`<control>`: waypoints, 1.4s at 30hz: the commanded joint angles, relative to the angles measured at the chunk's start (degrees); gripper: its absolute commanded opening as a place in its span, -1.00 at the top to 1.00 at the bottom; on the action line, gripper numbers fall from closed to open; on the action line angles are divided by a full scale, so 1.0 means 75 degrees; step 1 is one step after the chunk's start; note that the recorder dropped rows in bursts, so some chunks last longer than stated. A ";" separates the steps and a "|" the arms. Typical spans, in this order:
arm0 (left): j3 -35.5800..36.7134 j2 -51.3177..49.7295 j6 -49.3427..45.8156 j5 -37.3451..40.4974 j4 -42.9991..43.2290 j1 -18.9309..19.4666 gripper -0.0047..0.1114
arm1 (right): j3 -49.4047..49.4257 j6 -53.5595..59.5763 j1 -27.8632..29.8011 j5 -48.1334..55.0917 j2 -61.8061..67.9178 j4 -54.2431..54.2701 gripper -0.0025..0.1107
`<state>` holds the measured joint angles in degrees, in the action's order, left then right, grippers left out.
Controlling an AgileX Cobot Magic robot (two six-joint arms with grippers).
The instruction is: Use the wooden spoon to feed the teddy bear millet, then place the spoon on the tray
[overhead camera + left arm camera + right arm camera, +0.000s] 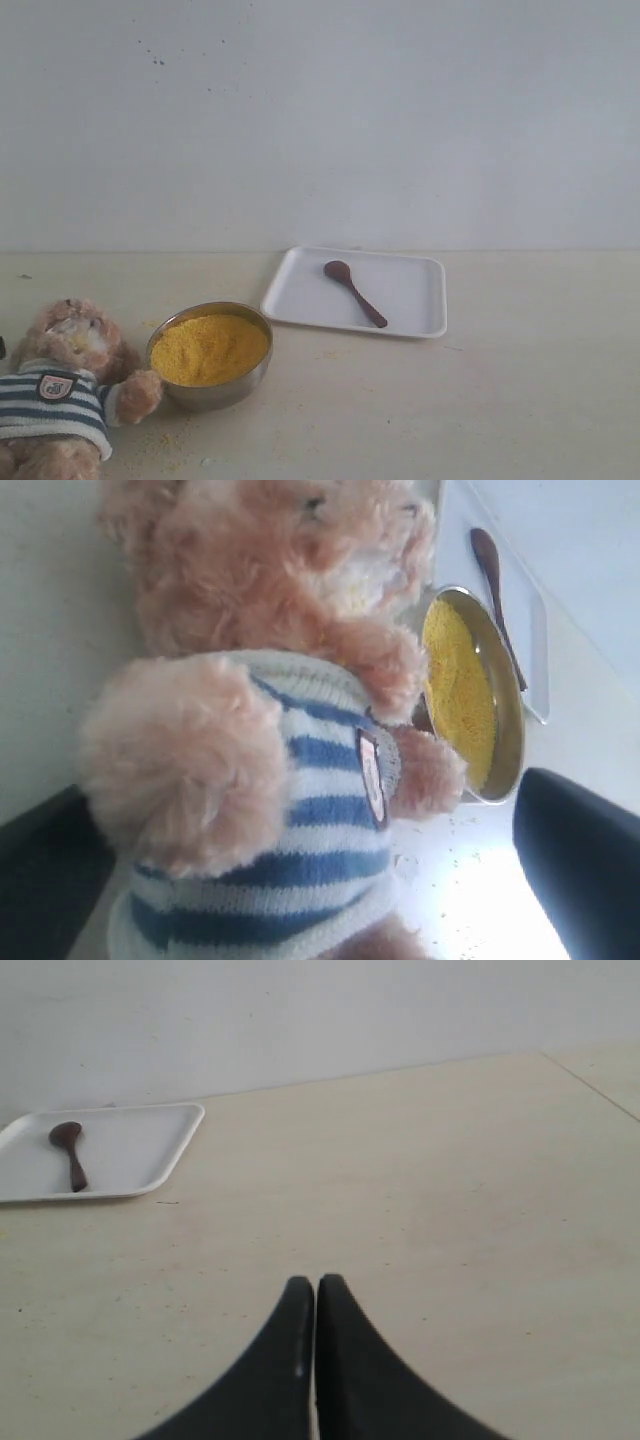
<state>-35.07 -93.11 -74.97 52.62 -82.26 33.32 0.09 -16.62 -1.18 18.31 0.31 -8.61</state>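
Observation:
The teddy bear (60, 390) in its striped shirt sits at the table's front left, one paw against the steel bowl (215, 395) heaped with yellow millet (208, 348). The wooden spoon (353, 292) lies on the white tray (410, 290) behind the bowl. In the left wrist view the bear (300, 630) fills the space between the spread dark fingers of my left gripper (305, 790), which is open, with a gap on the bowl side. My right gripper (316, 1282) is shut on nothing over bare table, far from the tray (130, 1150) and spoon (72, 1155). Only a dark tip of my left gripper shows in the exterior view, at the left edge.
Loose millet grains (160, 440) are scattered on the table in front of the bowl and bear. A plain wall rises behind the table. The beige tabletop (520, 400) stretches to the right of the tray.

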 commanded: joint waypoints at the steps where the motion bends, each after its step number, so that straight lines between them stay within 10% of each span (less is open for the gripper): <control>1: -0.0019 0.1089 0.0812 -0.0428 0.0830 0.0122 -0.84 | -0.0013 0.0017 -0.0001 -0.0061 -0.0042 0.0187 0.96; 6: -0.0019 0.2462 0.2140 -0.1159 0.1343 0.0122 -0.34 | -0.0013 0.0017 -0.0001 -0.0078 -0.0042 0.0188 0.96; 12: -0.0063 0.3923 0.2531 -0.1761 0.1189 0.0122 0.83 | -0.0013 0.0017 -0.0001 -0.0091 -0.0042 0.0188 0.96; 27: 0.0604 0.8119 0.5822 -0.3419 0.4493 -0.1618 0.85 | -0.0013 0.0017 -0.0001 0.0057 -0.0042 0.0188 0.96; 42: 0.0604 1.1357 0.4785 -0.3351 0.6422 -0.4255 0.85 | -0.0013 0.0017 -0.0001 0.0057 -0.0042 0.0188 0.96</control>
<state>-30.88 -10.16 -36.82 28.71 -37.94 2.91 0.09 -16.62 -1.18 18.92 0.31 -7.24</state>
